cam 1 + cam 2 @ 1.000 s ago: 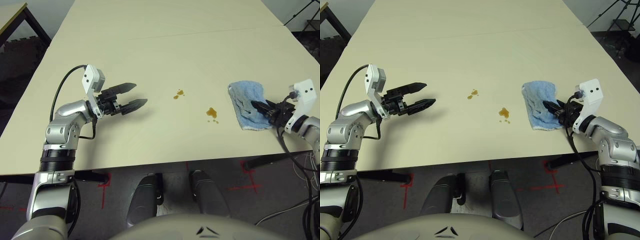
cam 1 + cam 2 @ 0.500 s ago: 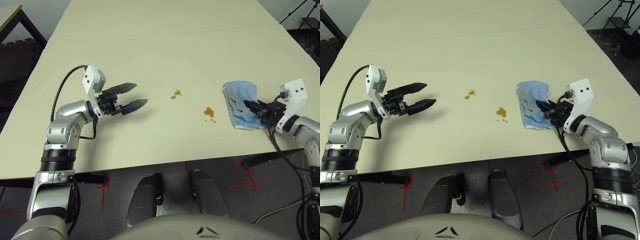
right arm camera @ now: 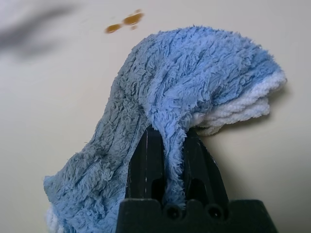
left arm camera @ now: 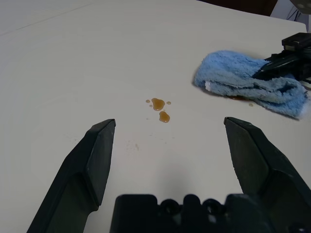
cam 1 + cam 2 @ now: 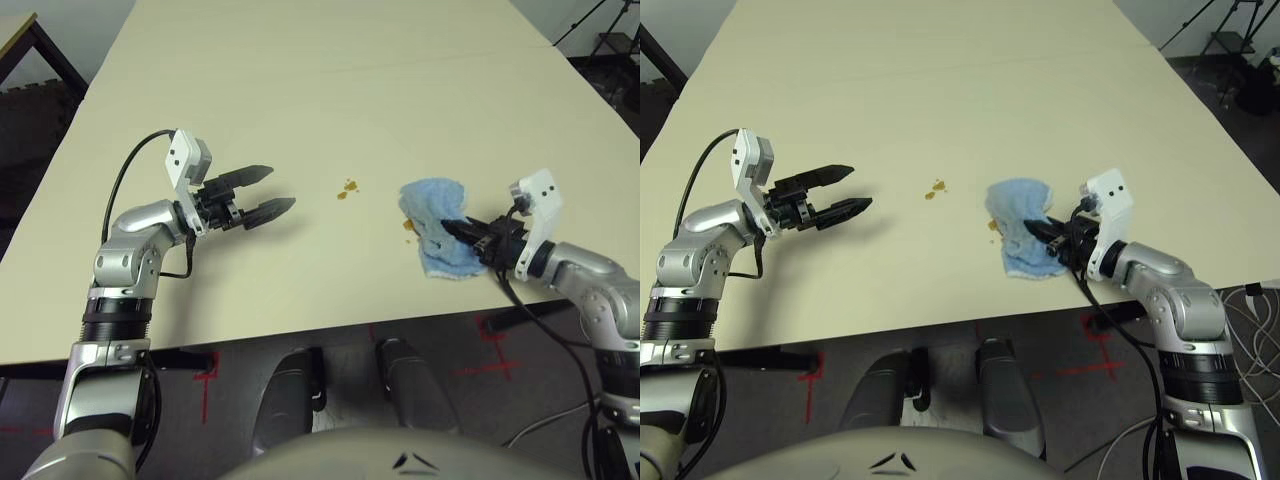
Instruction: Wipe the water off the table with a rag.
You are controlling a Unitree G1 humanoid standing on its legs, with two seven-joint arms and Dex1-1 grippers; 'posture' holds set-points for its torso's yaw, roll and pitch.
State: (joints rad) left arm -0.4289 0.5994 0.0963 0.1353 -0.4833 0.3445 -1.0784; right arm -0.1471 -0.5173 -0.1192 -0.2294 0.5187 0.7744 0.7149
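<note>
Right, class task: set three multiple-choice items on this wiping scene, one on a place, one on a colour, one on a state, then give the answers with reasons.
1. Where does the fluffy light blue terry-cloth rag lie?
A. on the pale cream table
B. on the floor
C. on a chair

2. What colour are the small liquid drops?
A. green
B. orange-brown
C. black

3. How is the left gripper?
A. shut on the rag
B. shut on nothing
C. open

Answers:
1 A, the rag rests on the tabletop in the right gripper.
2 B, the drops show orange-brown on the cream.
3 C, its black fingers stand apart, holding nothing.

Rag (image 5: 438, 228) on table (image 5: 330, 90), right of water (image 5: 346, 187); left gripper (image 5: 270, 190) farther left.
</note>
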